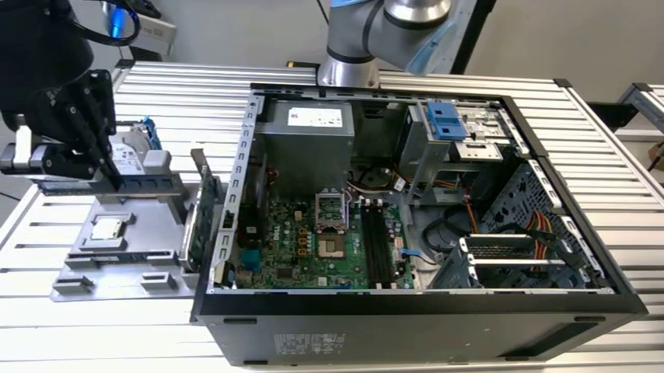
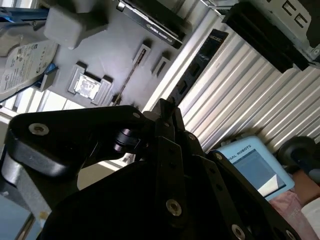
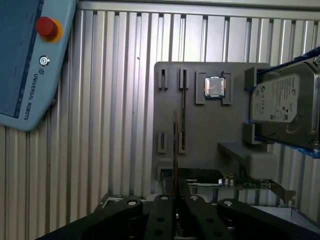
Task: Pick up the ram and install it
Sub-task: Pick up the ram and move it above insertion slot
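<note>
Gripper (image 3: 176,194) jaws clamp the ram (image 3: 174,142); we see it edge-on, a thin brownish sliver above the gray tray's (image 3: 210,127) edge.

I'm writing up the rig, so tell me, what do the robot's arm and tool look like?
The arm is silver-grey tubing with light blue joint caps. The tool is black, built of flat linkage bars joined by silver pins, with a silver metal piece at its wrist end. A black cable loops above it.
</note>
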